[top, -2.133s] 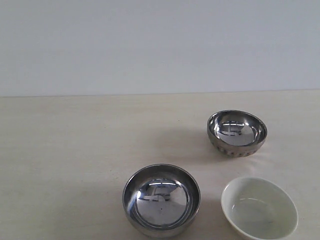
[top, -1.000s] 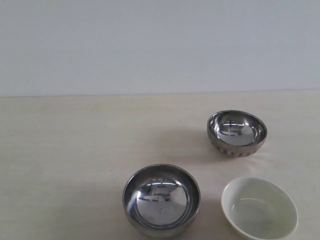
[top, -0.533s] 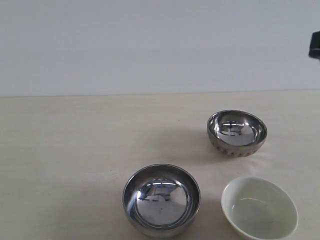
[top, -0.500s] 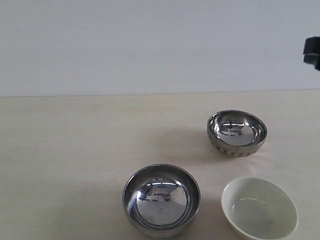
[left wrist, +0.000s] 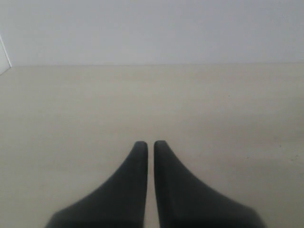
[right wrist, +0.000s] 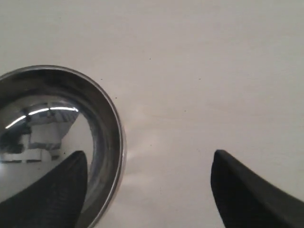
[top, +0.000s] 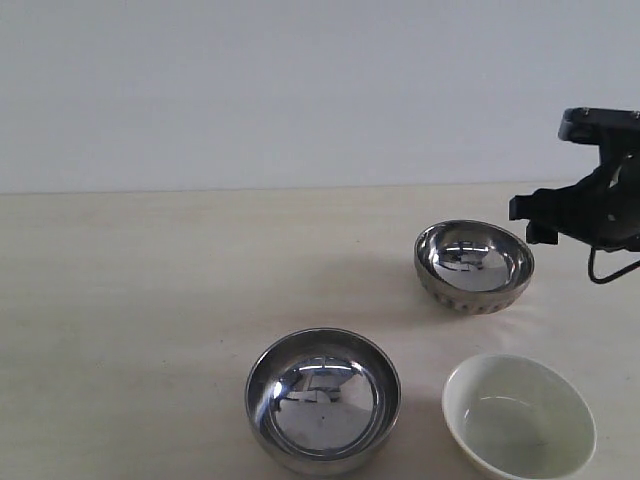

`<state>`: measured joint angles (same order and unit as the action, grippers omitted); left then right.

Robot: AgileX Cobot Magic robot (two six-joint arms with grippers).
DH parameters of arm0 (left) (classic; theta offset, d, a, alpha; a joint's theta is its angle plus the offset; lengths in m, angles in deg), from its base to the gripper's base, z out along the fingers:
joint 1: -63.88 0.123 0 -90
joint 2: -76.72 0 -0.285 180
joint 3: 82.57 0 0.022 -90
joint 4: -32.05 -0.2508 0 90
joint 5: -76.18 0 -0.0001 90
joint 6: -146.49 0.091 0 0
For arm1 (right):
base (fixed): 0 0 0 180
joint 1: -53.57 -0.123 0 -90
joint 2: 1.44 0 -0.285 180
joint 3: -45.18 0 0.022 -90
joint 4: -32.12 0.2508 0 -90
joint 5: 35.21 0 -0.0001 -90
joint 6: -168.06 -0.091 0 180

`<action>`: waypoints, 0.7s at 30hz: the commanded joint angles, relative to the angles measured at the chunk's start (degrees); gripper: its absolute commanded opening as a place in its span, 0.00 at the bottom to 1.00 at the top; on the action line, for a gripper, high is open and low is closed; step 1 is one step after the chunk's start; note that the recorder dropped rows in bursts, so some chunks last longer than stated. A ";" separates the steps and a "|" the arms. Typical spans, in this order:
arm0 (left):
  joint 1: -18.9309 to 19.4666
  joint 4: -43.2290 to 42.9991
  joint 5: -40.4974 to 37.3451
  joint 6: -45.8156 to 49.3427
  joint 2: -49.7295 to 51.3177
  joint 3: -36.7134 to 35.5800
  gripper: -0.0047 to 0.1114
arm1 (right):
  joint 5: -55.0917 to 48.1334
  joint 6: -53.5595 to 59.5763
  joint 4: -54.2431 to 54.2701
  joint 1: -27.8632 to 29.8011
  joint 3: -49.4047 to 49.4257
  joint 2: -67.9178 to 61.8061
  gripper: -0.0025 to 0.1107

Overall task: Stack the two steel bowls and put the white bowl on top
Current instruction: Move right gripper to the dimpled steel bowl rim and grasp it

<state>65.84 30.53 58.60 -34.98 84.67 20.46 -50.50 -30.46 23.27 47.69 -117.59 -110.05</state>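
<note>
The dimpled steel bowl (top: pixel 474 266) sits at centre right of the exterior view, the smooth steel bowl (top: pixel 323 400) at lower centre and the white bowl (top: pixel 519 415) at lower right, all three apart on the pale table (top: pixel 150 300) and unmoved since the earlier frames. The right arm (top: pixel 600 200), only a dark sliver in the upper right corner half a second ago, now hangs just beside the dimpled bowl. The right gripper (right wrist: pixel 148 156) is spread wide and holds nothing (one finger over the bowl's hollow, the other over bare table), while the left gripper (left wrist: pixel 150 145) is pressed together, empty.
</note>
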 commanded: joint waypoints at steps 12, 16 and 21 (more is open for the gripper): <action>0.19 0.38 -0.04 -0.73 -0.16 -0.25 0.07 | 4.36 0.94 0.78 -1.14 -7.77 -14.42 0.60; 0.19 0.38 -0.04 -0.73 -0.16 -0.25 0.07 | 4.74 1.08 0.78 -3.16 -8.68 -16.42 0.55; 0.19 0.38 -0.04 -0.73 -0.16 -0.25 0.07 | 4.33 1.08 0.78 -3.97 -8.95 -16.87 0.34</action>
<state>65.84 30.53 58.60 -34.98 84.67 20.46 -46.39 -29.93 24.12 43.87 -126.13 -126.85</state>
